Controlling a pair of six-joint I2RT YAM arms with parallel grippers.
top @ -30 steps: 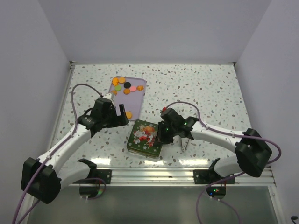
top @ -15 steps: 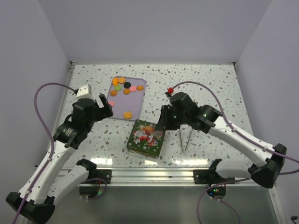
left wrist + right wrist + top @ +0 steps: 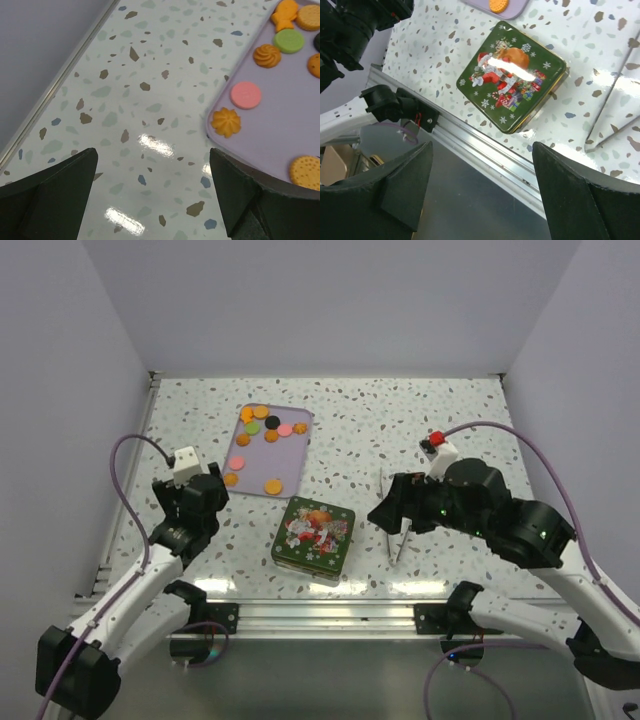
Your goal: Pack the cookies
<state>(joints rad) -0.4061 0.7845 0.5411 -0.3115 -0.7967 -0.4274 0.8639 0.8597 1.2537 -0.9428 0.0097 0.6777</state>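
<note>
The cookies point(image 3: 270, 430) lie on the lilac tray point(image 3: 288, 455), beyond the tin point(image 3: 313, 535) and to its left. The tin's lid is on, so nothing is packed yet. The tongs point(image 3: 386, 520) lie just right of the tin. The left gripper point(image 3: 152, 192), left of the tin, and the right gripper point(image 3: 482, 190), right of it, are spread wide and empty. Probable step: drawing back from the tin. The next move takes the grippers farther from the lid.
</note>
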